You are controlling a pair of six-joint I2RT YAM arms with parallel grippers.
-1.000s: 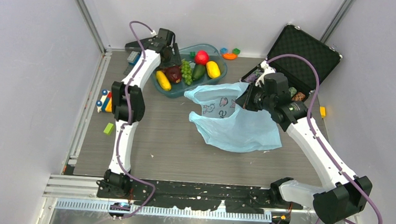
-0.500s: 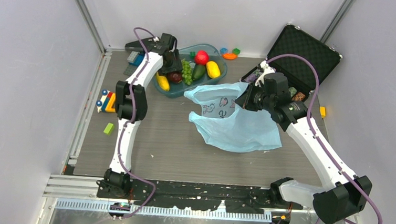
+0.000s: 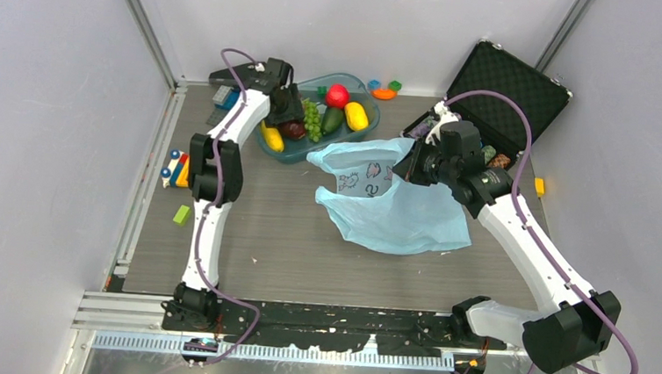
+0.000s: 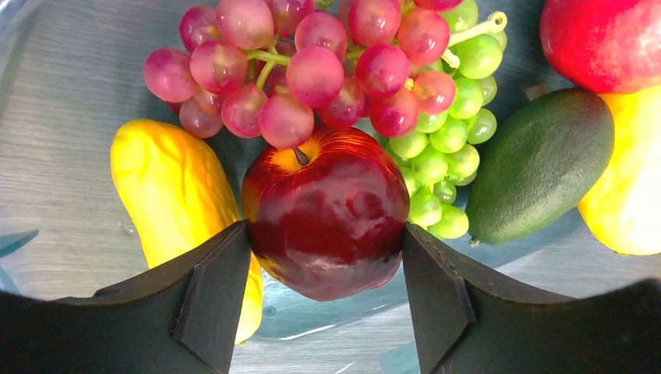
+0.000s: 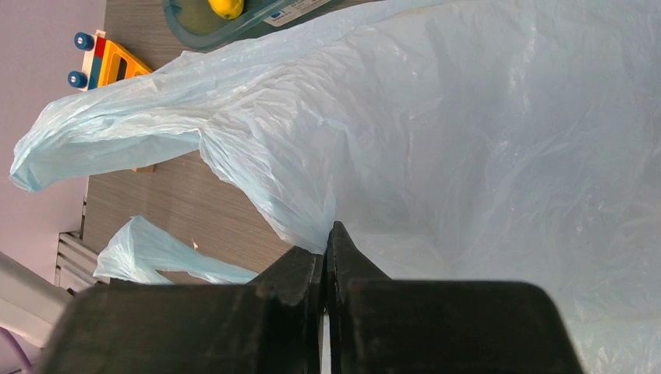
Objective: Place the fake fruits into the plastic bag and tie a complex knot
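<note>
Nearest the bases, the bag (image 3: 404,219) is lying on the middle of the table (image 3: 245,234), its far end lifted. The right gripper (image 3: 403,170) is clenched on the bag's rim, its jaws pressed together with the thin blue plastic pinched between them in the right wrist view. It is holding that edge up, so the mouth is gaping toward the left. One loop handle is drooping leftward from the held edge. No fruit is showing inside the bag.

Just beyond the bag's mouth, the tub (image 3: 300,156) is holding all the fruits. The left gripper (image 4: 323,234) is reaching down into it and grasping the dark apple (image 4: 327,210), one finger touching each side. A yellow fruit (image 4: 179,202) is lying just left of the apple. Purple grapes (image 4: 312,54) are resting against its top. Green grapes (image 4: 444,148) are sitting to its right, then an avocado (image 4: 538,164), with a second yellow fruit (image 4: 623,210) and a red apple (image 4: 600,39) beyond.

Farthest back, toy blocks (image 3: 384,89) are lying beside the tub, and an open black case (image 3: 511,85) is standing at the far right.
</note>
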